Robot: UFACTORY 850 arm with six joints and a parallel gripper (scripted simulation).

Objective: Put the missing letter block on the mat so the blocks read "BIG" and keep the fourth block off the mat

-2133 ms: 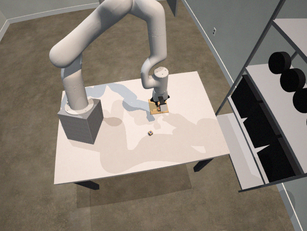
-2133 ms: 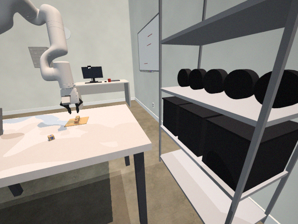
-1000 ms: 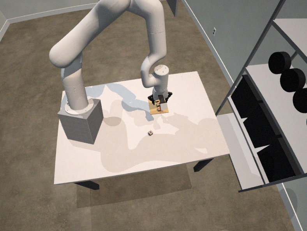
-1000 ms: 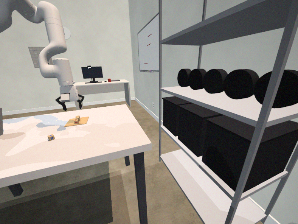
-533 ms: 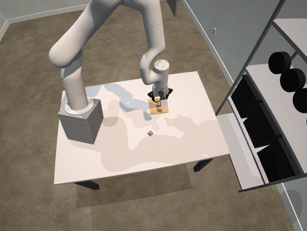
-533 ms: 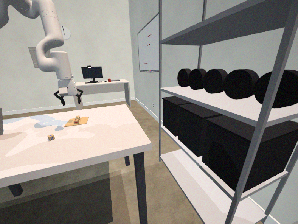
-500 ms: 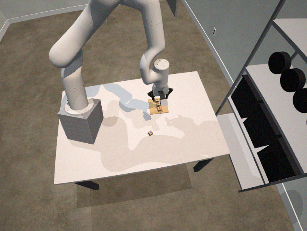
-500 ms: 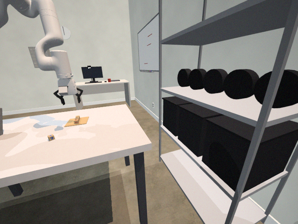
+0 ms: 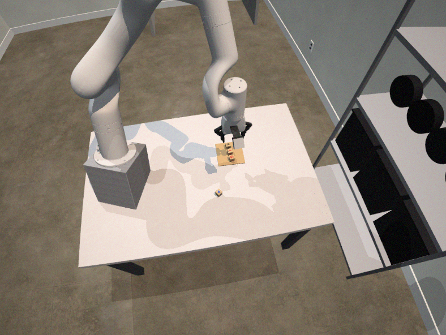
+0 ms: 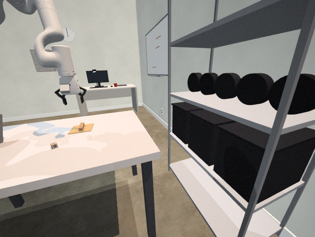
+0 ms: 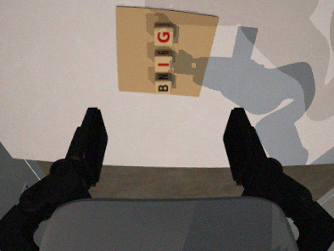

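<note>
A tan mat (image 9: 239, 159) (image 10: 87, 126) (image 11: 133, 49) lies flat on the white table (image 9: 144, 223). Three letter blocks lie on it side by side in a straight row. In the wrist view they are the B block (image 11: 163, 87), the I block (image 11: 163, 61) and the G block (image 11: 164, 36), letters on top. In the top view the B block (image 9: 228, 146), I block (image 9: 230, 151) and G block (image 9: 231, 157) stand a little apart. My gripper (image 9: 233, 134) (image 10: 73, 101) (image 11: 165, 122) is open and empty, well above the mat's far edge.
A fourth block (image 9: 218, 193) (image 10: 54, 145) with a blue mark lies on the table off the mat, towards the front. The robot base (image 9: 117, 175) stands at the table's left. A shelf rack (image 10: 229, 107) with black bins stands to the right of the table.
</note>
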